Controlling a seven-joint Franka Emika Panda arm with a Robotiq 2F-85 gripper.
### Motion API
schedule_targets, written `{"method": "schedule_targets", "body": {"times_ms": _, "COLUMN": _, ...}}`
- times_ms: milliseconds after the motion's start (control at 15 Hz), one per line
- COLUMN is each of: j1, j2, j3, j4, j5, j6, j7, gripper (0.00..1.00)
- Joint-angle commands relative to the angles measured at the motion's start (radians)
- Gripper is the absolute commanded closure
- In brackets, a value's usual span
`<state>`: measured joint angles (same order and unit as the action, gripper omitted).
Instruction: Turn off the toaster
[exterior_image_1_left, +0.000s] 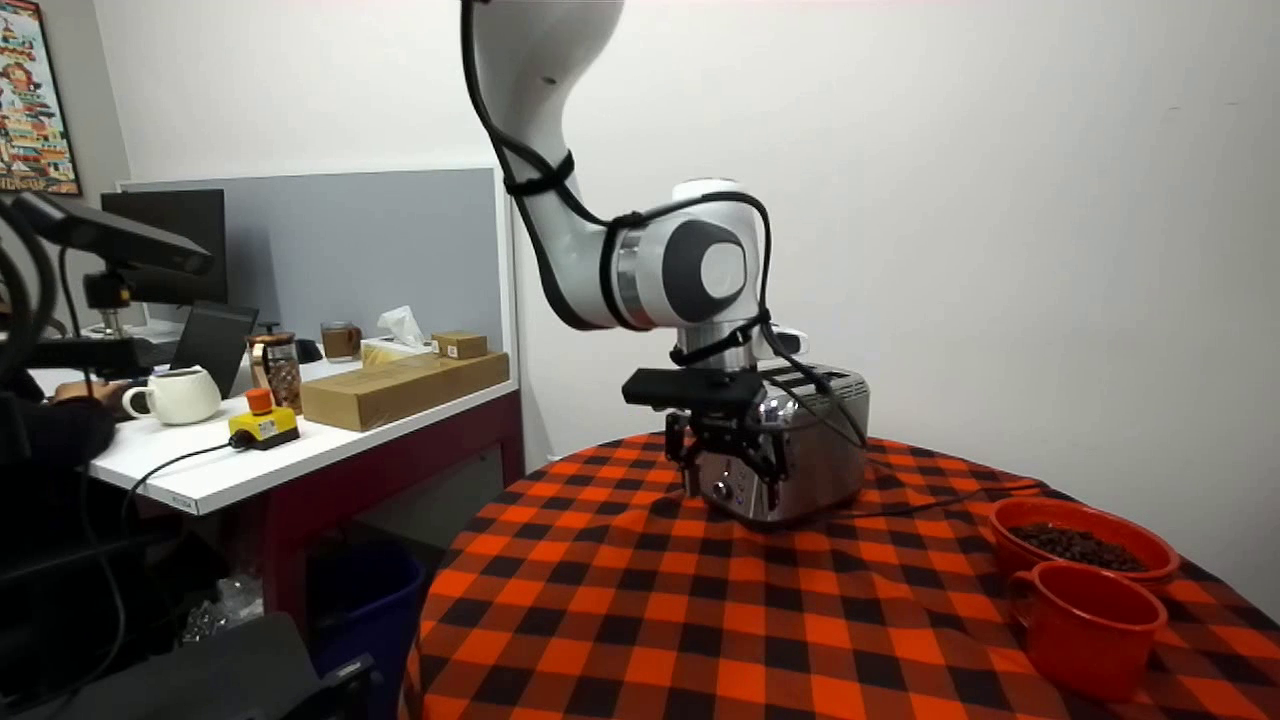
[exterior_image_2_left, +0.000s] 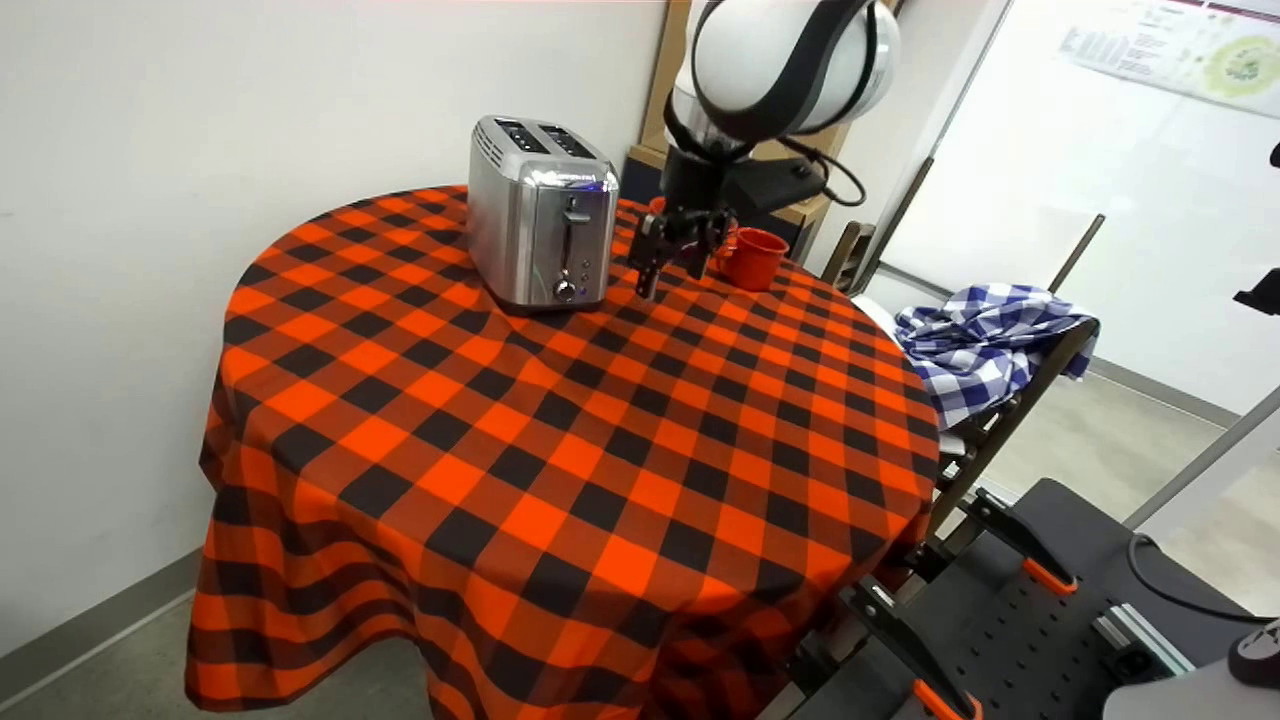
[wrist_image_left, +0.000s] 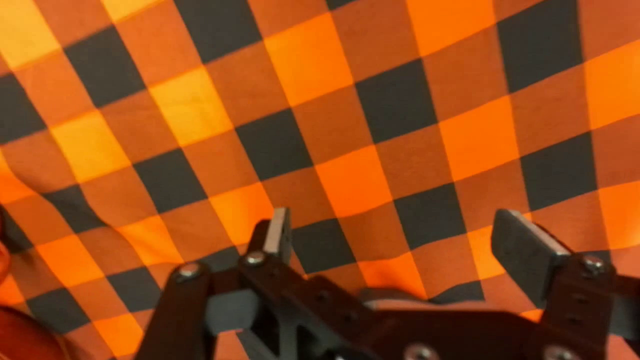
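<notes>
Completion of the task could not be confirmed. No contact was visible between my gripper (wrist_image_left: 392, 220) and the toaster (exterior_image_2_left: 540, 215), and neither control was being actuated. The lever (exterior_image_2_left: 577, 215) sat in the upper part of its slot; the control knob (exterior_image_2_left: 564, 291) was below it on the same end face. The knob setting was too small to read, so I could not tell whether the toaster was on or off. If it was on, I judged that the full switching step remained: align with the end face, operate the correct control, then retract.

The toaster stood upright on the checked tablecloth (exterior_image_2_left: 600, 520). Viewed from the control end, my gripper was off to the right, near the toaster but apart from it, with cloth visible in the gap. The fingers (wrist_image_left: 525, 255) pointed down and were set wide, with nothing held between them. I could not identify the toaster in the wrist view. A sideways correction toward the end face was therefore judged necessary before any press.
</notes>
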<state>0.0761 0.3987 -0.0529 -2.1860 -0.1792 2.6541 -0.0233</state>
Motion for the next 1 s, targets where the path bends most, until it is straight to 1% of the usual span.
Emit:
{"method": "schedule_targets", "body": {"times_ms": 0, "j1": 0.030, "j2": -0.214, "j3": 0.021, "j4": -0.078, "j5": 0.025, "j6": -0.258, "j7": 0.098, "gripper": 0.00}}
{"method": "schedule_targets", "body": {"times_ms": 200, "j1": 0.028, "j2": -0.376, "j3": 0.063, "j4": -0.116, "j5": 0.061, "j6": -0.457, "j7": 0.148, "gripper": 0.00}}
{"method": "schedule_targets", "body": {"times_ms": 467, "j1": 0.016, "j2": -0.625, "j3": 0.097, "j4": -0.219, "j5": 0.120, "j6": -0.617, "j7": 0.168, "gripper": 0.00}}
{"method": "schedule_targets", "body": {"times_ms": 533, "j1": 0.011, "j2": -0.486, "j3": 0.101, "j4": -0.129, "j5": 0.094, "j6": -0.577, "j7": 0.155, "gripper": 0.00}}
{"method": "schedule_targets", "body": {"times_ms": 667, "j1": 0.009, "j2": -0.584, "j3": 0.105, "j4": -0.179, "j5": 0.104, "j6": -0.612, "j7": 0.156, "gripper": 0.00}}
{"method": "schedule_targets", "body": {"times_ms": 733, "j1": 0.008, "j2": -0.610, "j3": 0.106, "j4": -0.197, "j5": 0.105, "j6": -0.612, "j7": 0.156, "gripper": 0.00}}
{"method": "schedule_targets", "body": {"times_ms": 933, "j1": 0.005, "j2": -0.623, "j3": 0.105, "j4": -0.217, "j5": 0.106, "j6": -0.612, "j7": 0.156, "gripper": 0.00}}
